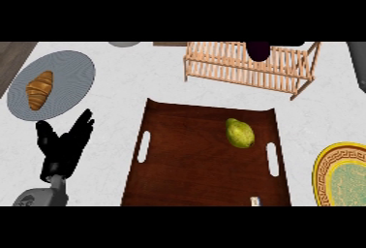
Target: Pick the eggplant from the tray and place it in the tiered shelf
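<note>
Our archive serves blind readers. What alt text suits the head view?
A dark eggplant sits in the wooden shelf beyond a brown tray holding a green fruit. The open left hand rests at lower left, near a croissant on a grey plate.

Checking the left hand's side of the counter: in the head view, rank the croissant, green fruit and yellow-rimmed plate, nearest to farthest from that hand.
From the left hand, lower left:
1. Croissant, on the grey plate above it.
2. Green fruit, on the tray, centre-right.
3. Yellow-rimmed plate, far right edge.
</note>
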Controlling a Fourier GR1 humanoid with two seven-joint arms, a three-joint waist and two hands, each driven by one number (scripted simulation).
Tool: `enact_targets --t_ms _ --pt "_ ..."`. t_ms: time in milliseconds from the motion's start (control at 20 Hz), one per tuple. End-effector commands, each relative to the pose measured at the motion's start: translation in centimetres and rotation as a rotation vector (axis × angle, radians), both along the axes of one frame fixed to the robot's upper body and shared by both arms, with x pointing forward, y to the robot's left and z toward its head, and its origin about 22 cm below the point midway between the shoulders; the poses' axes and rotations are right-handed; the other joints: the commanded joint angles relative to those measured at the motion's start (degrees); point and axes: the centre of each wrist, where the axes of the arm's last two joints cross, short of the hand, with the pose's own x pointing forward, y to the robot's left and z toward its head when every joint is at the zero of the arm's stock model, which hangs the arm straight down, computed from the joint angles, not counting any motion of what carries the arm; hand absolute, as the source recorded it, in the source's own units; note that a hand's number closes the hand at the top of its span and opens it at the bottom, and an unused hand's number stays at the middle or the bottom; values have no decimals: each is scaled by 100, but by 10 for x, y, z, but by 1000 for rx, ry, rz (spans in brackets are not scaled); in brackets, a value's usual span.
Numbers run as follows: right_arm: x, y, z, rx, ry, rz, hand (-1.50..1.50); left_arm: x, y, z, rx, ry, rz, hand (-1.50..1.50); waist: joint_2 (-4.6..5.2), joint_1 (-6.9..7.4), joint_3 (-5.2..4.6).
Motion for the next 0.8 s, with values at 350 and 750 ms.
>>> enact_targets --t_ms 350,750 --pt "-2 -17 9 404 -165 16 -150 -8 -5 -12 -7 74 11 0 29 2 -46" --pt "-15 -69 35 478 -323 -171 -150 -5 8 3 -11 63 18 0 6 -37 -48"
